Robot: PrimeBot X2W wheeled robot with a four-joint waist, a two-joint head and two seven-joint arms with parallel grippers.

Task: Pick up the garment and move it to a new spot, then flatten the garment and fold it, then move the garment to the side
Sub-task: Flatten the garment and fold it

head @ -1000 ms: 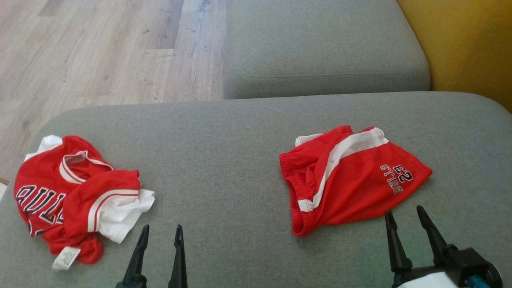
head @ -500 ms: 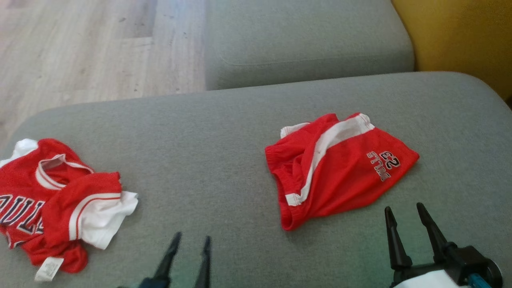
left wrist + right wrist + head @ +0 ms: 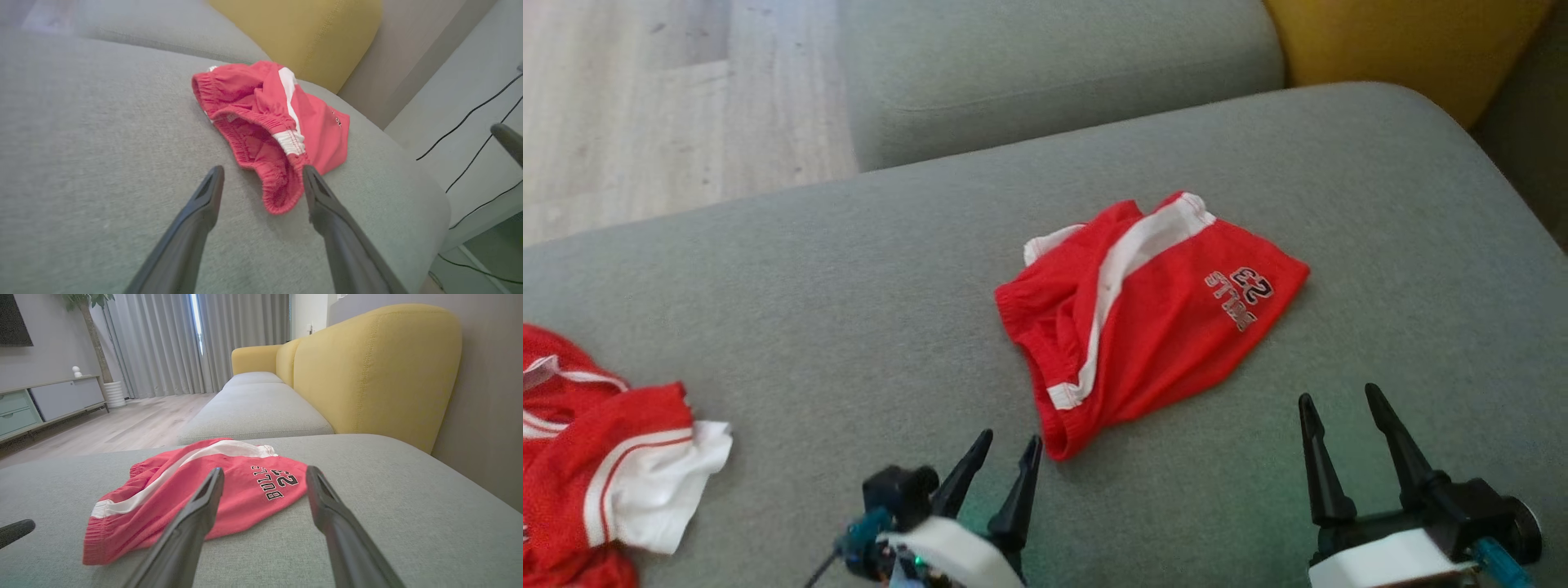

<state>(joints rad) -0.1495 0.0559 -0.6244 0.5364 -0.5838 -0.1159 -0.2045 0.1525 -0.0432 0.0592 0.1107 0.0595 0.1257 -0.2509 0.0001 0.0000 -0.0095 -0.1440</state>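
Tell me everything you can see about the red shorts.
The shorts are red, of thin sporty fabric, with a white side stripe, a gathered elastic waistband and "BULLS 23" printed near a leg hem. They lie crumpled, waistband gaping, on the grey cushion. The open left gripper is close by the waistband's end; the right gripper stands apart.

We see a wide grey sofa cushion (image 3: 833, 278) with a crumpled red and white jersey (image 3: 596, 465) at its left edge. Around it we find pale wooden floor (image 3: 645, 122), a yellow backrest (image 3: 367, 367), grey curtains (image 3: 163, 343) and black cables (image 3: 466, 119).
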